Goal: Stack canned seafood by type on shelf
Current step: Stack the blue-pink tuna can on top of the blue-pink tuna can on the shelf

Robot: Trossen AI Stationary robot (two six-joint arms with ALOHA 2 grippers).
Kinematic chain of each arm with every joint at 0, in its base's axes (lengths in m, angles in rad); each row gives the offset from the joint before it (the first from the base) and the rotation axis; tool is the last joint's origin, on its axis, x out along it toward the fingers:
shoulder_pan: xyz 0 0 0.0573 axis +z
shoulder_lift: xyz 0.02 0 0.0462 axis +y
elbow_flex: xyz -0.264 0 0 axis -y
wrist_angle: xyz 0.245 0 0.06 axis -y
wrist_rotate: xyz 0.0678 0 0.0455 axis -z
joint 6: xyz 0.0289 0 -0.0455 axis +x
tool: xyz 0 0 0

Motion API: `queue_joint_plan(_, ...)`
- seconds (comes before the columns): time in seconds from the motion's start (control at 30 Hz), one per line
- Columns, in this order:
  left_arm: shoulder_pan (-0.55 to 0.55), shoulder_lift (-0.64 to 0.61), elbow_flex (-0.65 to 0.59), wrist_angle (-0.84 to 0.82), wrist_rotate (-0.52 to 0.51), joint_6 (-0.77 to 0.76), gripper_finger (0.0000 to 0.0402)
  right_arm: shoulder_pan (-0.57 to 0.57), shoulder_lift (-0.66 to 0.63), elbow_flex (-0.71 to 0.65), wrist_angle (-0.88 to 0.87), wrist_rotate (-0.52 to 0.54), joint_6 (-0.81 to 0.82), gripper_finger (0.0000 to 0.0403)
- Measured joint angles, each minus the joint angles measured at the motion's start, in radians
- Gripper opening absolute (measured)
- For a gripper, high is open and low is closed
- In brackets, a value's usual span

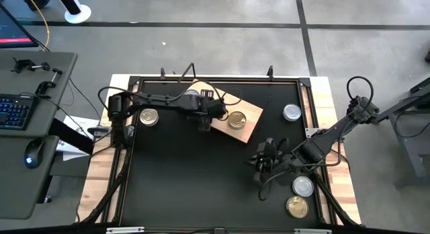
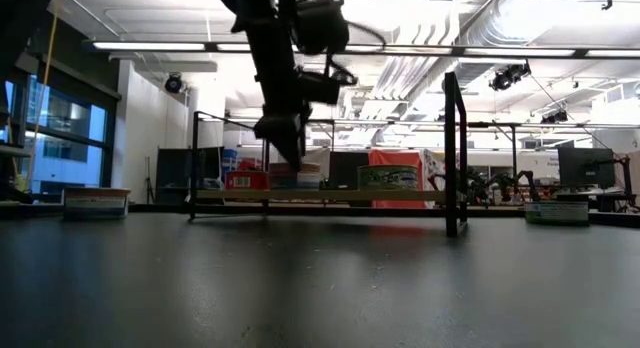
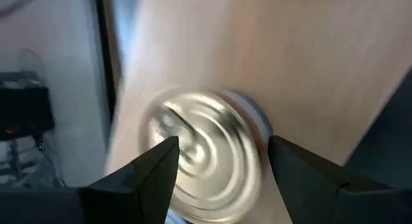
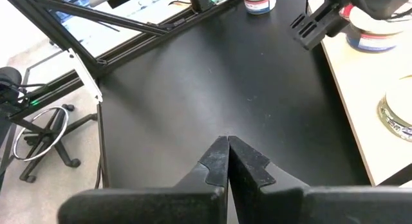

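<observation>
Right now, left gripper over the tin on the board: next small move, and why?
Probably lift the left gripper straight up and clear. The gold-lidded tin sits flat on the wooden shelf, and the open fingers flank it with visible gaps on both sides, so it looks released. Other tins, such as the one at the table's left edge, wait off the shelf.

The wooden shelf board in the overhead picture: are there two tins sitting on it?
Yes, two tins sit on the shelf board; the other tins lie on the black tabletop.
</observation>
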Motion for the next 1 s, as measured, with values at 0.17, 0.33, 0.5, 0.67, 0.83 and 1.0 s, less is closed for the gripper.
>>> queue_joint_plan(0.17,0.013,-0.043,0.001,-0.026,-0.011,0.018,0.0233,0.000,0.000,0.000,-0.005,-0.004,0.000,0.0000)
queue_joint_plan(0.33,0.005,-0.121,0.001,-0.081,0.025,-0.005,0.0233,0.000,0.000,0.000,-0.019,-0.004,0.000,0.0000)
queue_joint_plan(0.5,-0.018,-0.260,-0.040,-0.178,0.240,-0.265,0.0233,0.000,0.000,0.000,-0.019,-0.019,0.002,0.0000)
queue_joint_plan(0.67,-0.075,-0.456,-0.242,-0.178,0.353,-0.487,0.0233,0.000,0.000,0.000,-0.026,-0.024,0.000,0.0000)
queue_joint_plan(0.83,-0.170,-0.653,-0.510,-0.187,0.363,-0.763,0.0233,0.000,0.000,0.000,-0.040,-0.024,0.000,0.0000)
queue_joint_plan(1.0,-0.222,-0.761,-0.668,-0.269,0.313,-0.951,0.0226,-0.006,0.000,0.000,-0.052,-0.024,0.000,0.0000)
